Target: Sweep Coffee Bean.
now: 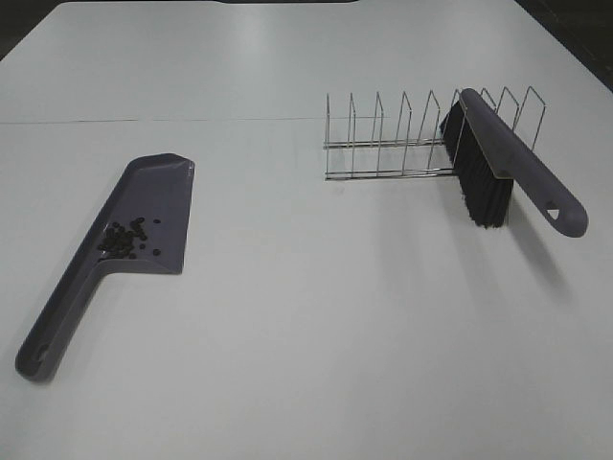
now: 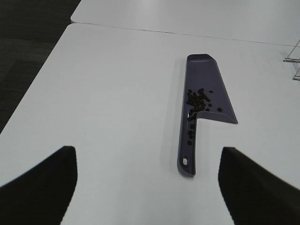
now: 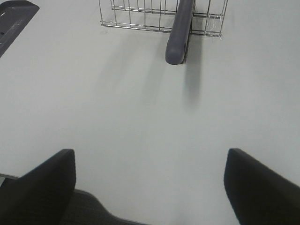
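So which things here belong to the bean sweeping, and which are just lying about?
Belongs to the job:
- coffee beans, lying in the dustpan
- dustpan, flat on the table
- brush, propped in the rack
- open left gripper and right gripper, both holding nothing

Just lying about:
- wire rack
- white table

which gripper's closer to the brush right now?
Right. The right gripper faces the brush in the wire rack, handle pointing toward it. The left gripper is over by the dustpan instead.
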You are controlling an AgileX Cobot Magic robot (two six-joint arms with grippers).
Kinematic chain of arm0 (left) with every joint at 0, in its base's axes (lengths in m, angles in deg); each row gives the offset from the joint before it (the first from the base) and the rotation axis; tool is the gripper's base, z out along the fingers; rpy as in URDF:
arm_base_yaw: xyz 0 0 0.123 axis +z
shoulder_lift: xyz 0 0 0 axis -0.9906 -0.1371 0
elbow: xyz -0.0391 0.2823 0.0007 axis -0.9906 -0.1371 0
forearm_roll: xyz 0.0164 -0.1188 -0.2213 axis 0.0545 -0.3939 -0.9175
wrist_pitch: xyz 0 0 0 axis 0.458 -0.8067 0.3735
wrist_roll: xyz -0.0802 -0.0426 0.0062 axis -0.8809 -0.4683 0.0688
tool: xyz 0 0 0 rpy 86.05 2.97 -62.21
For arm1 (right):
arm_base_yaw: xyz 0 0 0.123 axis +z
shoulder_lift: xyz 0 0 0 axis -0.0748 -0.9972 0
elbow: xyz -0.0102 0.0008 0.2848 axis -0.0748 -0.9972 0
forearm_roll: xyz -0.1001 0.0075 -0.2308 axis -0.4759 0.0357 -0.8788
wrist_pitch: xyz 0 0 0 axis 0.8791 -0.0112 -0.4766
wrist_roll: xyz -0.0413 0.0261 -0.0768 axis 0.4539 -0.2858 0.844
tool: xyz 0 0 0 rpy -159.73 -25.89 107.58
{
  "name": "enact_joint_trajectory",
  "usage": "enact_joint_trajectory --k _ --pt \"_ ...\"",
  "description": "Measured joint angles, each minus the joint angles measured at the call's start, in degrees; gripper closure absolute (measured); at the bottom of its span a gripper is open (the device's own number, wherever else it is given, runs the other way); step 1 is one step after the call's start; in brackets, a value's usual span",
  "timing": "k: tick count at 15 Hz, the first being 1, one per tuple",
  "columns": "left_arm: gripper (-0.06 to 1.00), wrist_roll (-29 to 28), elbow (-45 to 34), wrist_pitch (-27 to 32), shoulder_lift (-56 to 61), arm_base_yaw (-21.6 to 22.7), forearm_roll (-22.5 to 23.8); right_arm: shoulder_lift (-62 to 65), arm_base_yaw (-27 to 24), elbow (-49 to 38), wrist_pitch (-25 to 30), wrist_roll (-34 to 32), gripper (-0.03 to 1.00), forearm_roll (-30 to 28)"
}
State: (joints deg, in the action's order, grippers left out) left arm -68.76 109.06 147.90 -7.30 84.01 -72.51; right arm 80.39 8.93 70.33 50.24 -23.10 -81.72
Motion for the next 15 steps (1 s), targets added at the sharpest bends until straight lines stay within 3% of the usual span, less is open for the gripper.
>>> enact_joint_trajectory --k 15 --pt "0.19 0.34 0.0 0.0 0.06 0.0 0.0 0.0 0.0 0.0 0.0 0.0 0.21 0.17"
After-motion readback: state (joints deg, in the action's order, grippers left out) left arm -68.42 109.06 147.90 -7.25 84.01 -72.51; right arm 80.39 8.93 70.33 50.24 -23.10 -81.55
